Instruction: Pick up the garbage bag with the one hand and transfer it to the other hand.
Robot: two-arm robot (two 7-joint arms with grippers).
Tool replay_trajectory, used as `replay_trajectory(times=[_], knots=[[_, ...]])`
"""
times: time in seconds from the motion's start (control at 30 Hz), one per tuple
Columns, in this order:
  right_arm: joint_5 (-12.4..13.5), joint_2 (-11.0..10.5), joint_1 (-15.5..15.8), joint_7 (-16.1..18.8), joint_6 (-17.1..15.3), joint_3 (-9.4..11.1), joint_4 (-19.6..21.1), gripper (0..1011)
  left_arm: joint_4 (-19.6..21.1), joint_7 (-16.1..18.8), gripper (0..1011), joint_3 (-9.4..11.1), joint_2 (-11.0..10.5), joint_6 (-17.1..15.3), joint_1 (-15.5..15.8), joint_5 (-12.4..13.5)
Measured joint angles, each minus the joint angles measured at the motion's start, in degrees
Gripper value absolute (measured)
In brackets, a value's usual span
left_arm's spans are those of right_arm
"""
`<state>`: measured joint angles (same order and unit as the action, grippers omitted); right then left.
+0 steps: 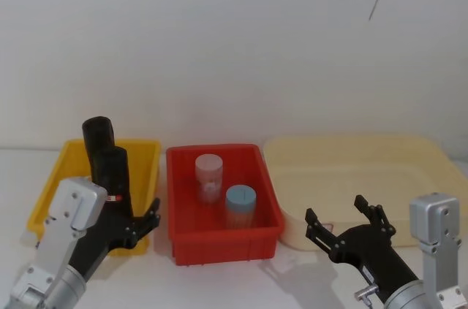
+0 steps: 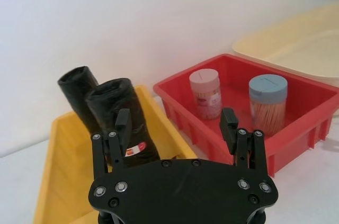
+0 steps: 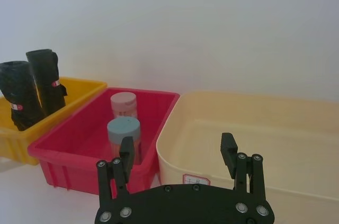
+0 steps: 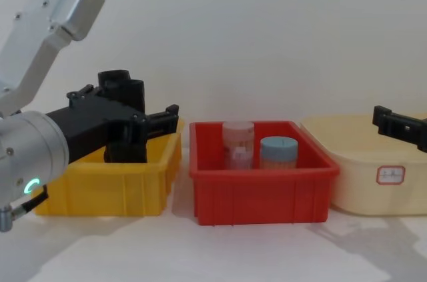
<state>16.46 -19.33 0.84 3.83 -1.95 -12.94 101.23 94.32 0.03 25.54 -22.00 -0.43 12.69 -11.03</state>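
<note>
Two tall black rolls stand leaning in the yellow bin (image 1: 148,153). The front garbage bag (image 1: 114,170) (image 2: 112,108) (image 4: 133,89) carries a white-and-red band; the second roll (image 1: 97,136) (image 2: 78,90) stands behind it. My left gripper (image 1: 137,215) (image 2: 176,121) (image 4: 127,105) is open at the bin's front, still short of the front roll, nothing clamped. My right gripper (image 1: 335,210) (image 3: 178,145) (image 4: 395,126) hovers open and empty by the cream tray's near left corner. Both rolls (image 3: 32,89) show far off in the right wrist view.
A red bin (image 1: 219,245) in the middle holds a pink-lidded jar (image 1: 208,174) and a blue-lidded jar (image 1: 240,204). A wide cream tray (image 1: 365,154) stands on the right. A white wall runs close behind the three containers.
</note>
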Motion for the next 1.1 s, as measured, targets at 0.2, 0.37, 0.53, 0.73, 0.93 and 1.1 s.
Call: replay_trajectory(times=[0.2, 0.37, 0.53, 0.73, 0.93, 1.1], knots=[[0.0, 0.0, 0.0, 0.0, 0.0, 0.0, 0.0, 1001, 1.81, 1.35, 1001, -0.89, -0.26, 0.07, -1.58, 0.46], [0.0, 0.0, 0.0, 0.0, 0.0, 0.0, 0.0, 1001, 3.2, 2.85, 1000, -2.0, -0.37, -0.37, -3.12, 0.63], [0.0, 0.0, 0.0, 0.0, 0.0, 0.0, 0.0, 1001, 3.53, 3.83, 1000, -3.1, -0.1, -1.17, -3.79, 0.6], [0.0, 0.0, 0.0, 0.0, 0.0, 0.0, 0.0, 1001, 2.66, 4.23, 1001, -3.78, 0.53, -1.99, -3.42, 0.44], [0.0, 0.0, 0.0, 0.0, 0.0, 0.0, 0.0, 1001, 0.73, 4.28, 1000, -4.26, 1.77, -2.79, -2.14, 0.02], [0.0, 0.0, 0.0, 0.0, 0.0, 0.0, 0.0, 1001, -1.62, 4.26, 1001, -4.53, 3.17, -3.26, -0.59, -0.4]])
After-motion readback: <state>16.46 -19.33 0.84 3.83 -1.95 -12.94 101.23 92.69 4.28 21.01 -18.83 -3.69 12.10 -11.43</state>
